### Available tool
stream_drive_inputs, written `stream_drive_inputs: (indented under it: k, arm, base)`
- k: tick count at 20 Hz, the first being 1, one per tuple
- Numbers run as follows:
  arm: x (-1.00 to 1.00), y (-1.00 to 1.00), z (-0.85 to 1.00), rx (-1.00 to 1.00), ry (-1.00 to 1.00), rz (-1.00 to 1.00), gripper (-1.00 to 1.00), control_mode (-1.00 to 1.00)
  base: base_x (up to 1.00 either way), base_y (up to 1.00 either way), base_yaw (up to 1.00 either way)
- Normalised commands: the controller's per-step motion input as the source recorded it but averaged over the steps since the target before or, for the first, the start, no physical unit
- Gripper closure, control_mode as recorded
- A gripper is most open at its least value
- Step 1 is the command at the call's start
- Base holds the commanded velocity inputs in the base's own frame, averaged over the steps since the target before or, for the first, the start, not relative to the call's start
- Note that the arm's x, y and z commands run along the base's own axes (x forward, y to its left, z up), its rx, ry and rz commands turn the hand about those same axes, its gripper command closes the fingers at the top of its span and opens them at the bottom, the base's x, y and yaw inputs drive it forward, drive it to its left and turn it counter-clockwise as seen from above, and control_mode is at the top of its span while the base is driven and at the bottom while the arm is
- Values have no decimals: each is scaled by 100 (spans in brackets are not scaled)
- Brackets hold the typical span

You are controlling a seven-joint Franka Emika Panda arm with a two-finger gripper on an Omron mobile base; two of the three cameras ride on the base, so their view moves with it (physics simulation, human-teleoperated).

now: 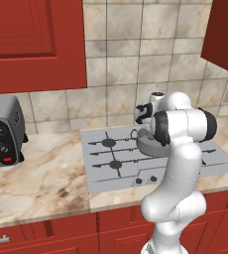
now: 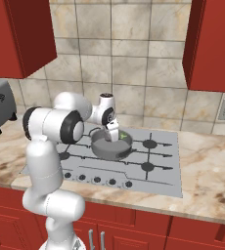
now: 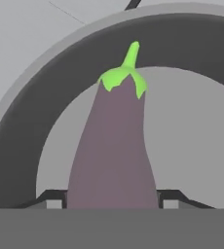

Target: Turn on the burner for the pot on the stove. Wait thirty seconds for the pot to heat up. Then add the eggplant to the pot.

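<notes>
Over the middle of the right base view, the hand point(image 2: 115, 135) hangs just above the pot point(image 2: 110, 145), pointing down into it. Pot sits on the stove point(image 2: 163, 168), on the middle burner, at the centre of that frame; in the left base view the pot point(image 1: 148, 144) lies right of centre, partly hidden behind the arm's dark elbow joint.

Hand view: the eggplant point(image 3: 115, 151) is gripped between the two finger tips, one tip point(image 3: 53, 199) at lower left, the other at lower right, both pressed against its purple sides. Its body runs up the centre of the frame, with the bright green stem cap at upper centre. Behind it, the pot's point(image 3: 46, 102) dark inner wall curves across the upper half, and the lighter grey bottom lies below. A speck of green at the hand in the right base view matches the stem.

Cannot tell whether the eggplant touches the pot floor.

Knobs point(image 2: 97, 179) line the stove's front edge, lower centre of the right base view. Toaster oven point(image 1: 3, 131) stands on the counter point(image 1: 41, 173) at the left edge of the left base view, well apart from the stove.
</notes>
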Motion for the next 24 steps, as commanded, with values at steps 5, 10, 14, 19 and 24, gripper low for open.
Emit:
stream_drive_inputs:
  k: [5,10,14,19,24]
  arm:
    - [3,0,-3,0,0,0,-100,-100]
    - [0,0,2,0,-2,0,-100,-100]
    - [-2,0,52,0,-15,-2,-100,-100]
    - [-45,-5,93,2,-22,-6,-100,-100]
    - [-100,-10,100,5,-36,-3,-100,-100]
  base:
    - [0,0,0]
    - [0,0,0]
    - [0,0,0]
    - [0,0,0]
    - [0,0,0]
